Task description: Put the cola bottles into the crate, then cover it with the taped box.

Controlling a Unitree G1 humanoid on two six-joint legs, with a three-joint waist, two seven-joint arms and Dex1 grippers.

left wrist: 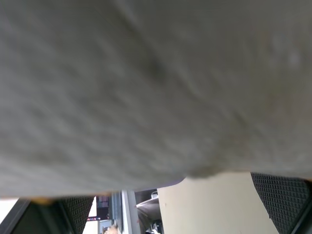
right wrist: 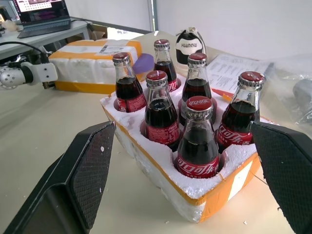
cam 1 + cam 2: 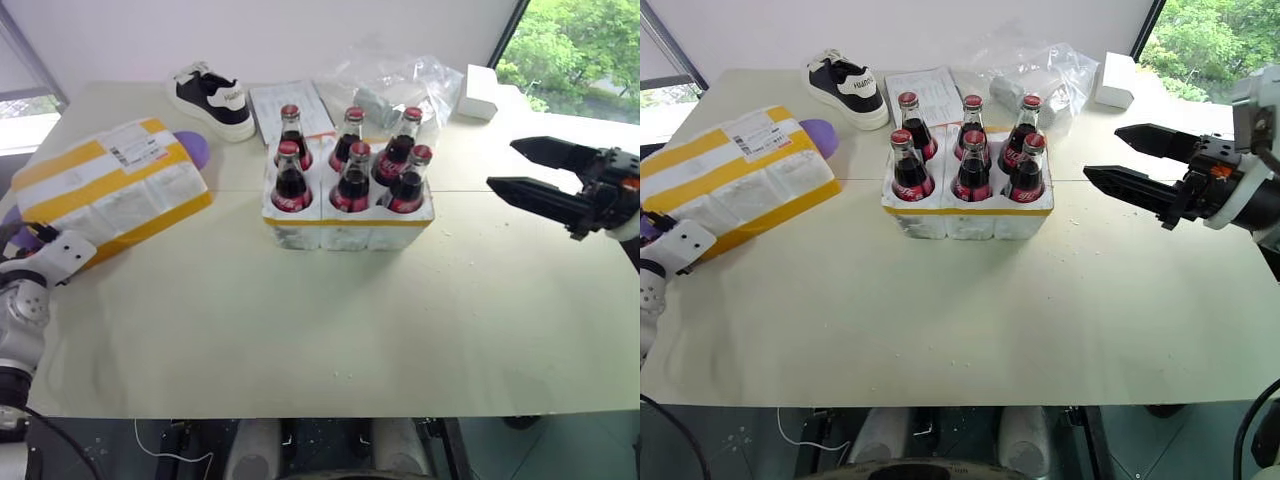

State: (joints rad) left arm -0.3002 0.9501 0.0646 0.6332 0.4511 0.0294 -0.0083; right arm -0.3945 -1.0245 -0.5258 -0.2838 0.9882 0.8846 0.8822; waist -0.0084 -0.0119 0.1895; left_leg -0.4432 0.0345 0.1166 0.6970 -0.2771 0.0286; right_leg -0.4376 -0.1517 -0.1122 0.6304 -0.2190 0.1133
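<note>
Shoe (image 3: 212,98), papers (image 3: 288,106), plastic bag (image 3: 400,78) behind crate (image 3: 347,225)

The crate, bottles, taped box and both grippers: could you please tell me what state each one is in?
Crate: uncovered, all six wells filled.
Cola bottles: six, upright in the wells, red caps on.
Taped box: lying tilted on the table left of the crate, not yet on it.
Left gripper: open, its fingers either side of the taped box's near end.
Right gripper: open, empty, hanging right of the crate.

Table: a big pale table (image 3: 330,340) — things sit on it
Wall: plain white wall (image 3: 300,30) behind its far edge
Window: green trees (image 3: 580,45) outside — past the far right corner
</note>
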